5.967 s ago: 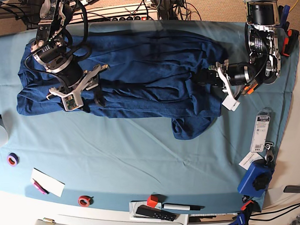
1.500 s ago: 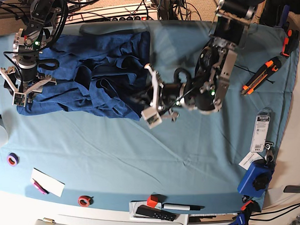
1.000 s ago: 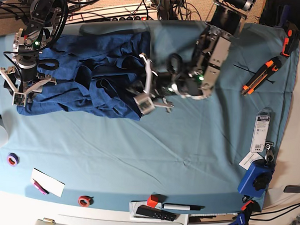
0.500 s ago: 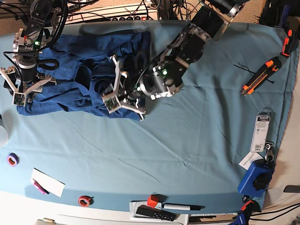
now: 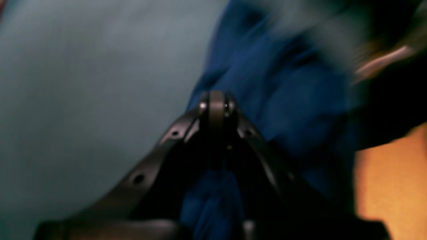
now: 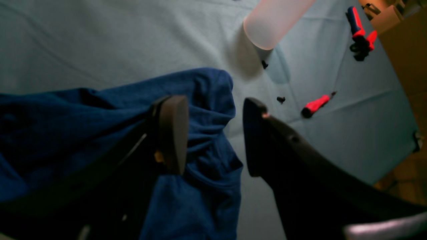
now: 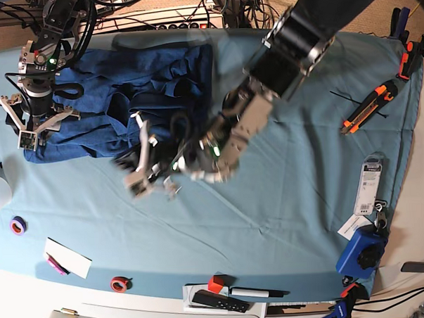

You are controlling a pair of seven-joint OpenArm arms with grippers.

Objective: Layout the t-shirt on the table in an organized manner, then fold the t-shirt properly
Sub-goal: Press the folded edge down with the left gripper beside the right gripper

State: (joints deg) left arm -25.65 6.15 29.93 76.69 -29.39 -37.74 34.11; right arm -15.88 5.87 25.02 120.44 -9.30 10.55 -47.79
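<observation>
Here the large dark navy-blue knit t-shirt [image 7: 118, 107] lies bunched and creased at the far left part of the wide table draped in light teal cloth [image 7: 285, 212], not yet spread flat. The left gripper [image 7: 143, 169], at the end of the arm stretched across the middle of the base view, is blurred there; its wrist view shows the two dark fingers [image 5: 217, 110] pressed together at the tips, with blue cloth visible behind and below them. Whether fabric is actually pinched between them I cannot tell. The reach looks aimed at the shirt's near edge, probably to drag it outward for laying out.

The right gripper [image 7: 33, 124] sits over the shirt's left end with its jaws spread apart, both fingers well above the cloth and nothing clasped, seemingly placed to pin or take that end while the other side is pulled
</observation>
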